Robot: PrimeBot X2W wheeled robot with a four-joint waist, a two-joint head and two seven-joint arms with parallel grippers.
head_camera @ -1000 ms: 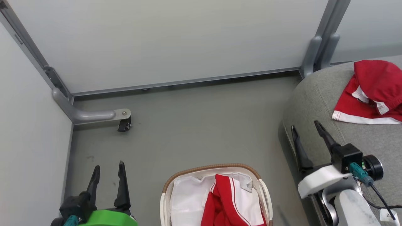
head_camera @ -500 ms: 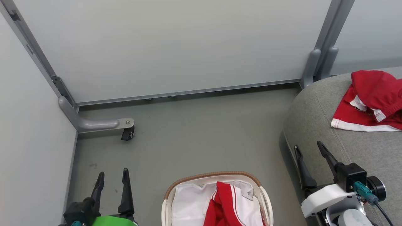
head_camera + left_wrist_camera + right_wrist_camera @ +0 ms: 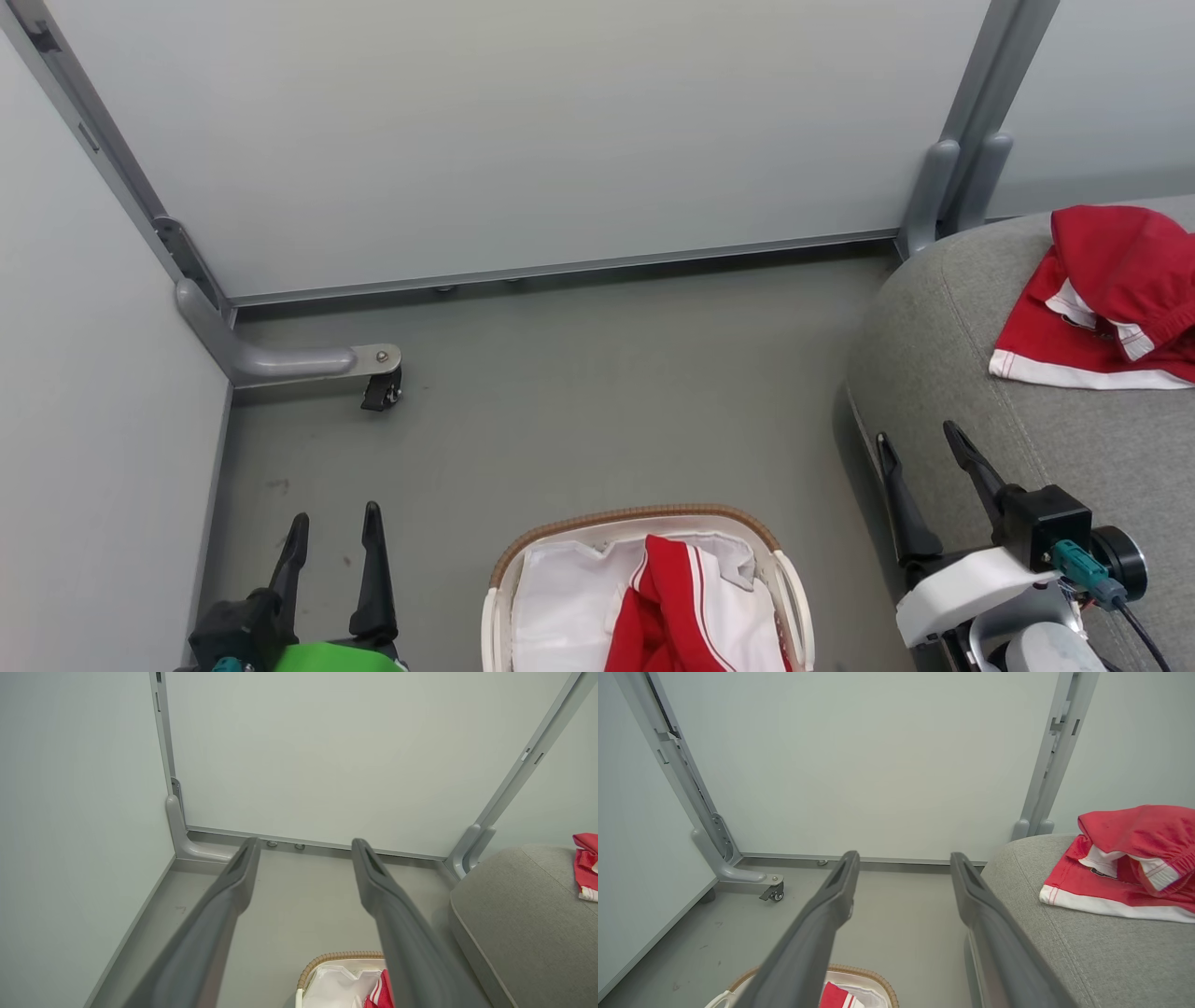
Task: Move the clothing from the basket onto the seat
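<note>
Both grippers are empty, fingers spread apart. The left gripper point(image 3: 336, 515) is above the smooth grey floor point(image 3: 579, 392). The right gripper point(image 3: 917, 435) is by the seat point(image 3: 943, 355) at its rounded edge, seemingly not touching it. Pale wall panels point(image 3: 523, 140) enclose the corner. One red garment point(image 3: 1102, 299), white-hemmed, lies crumpled on the grey fabric seat. A second red garment point(image 3: 667, 607), white-striped, sits in the brown-rimmed, cloth-lined basket point(image 3: 635, 515).
</note>
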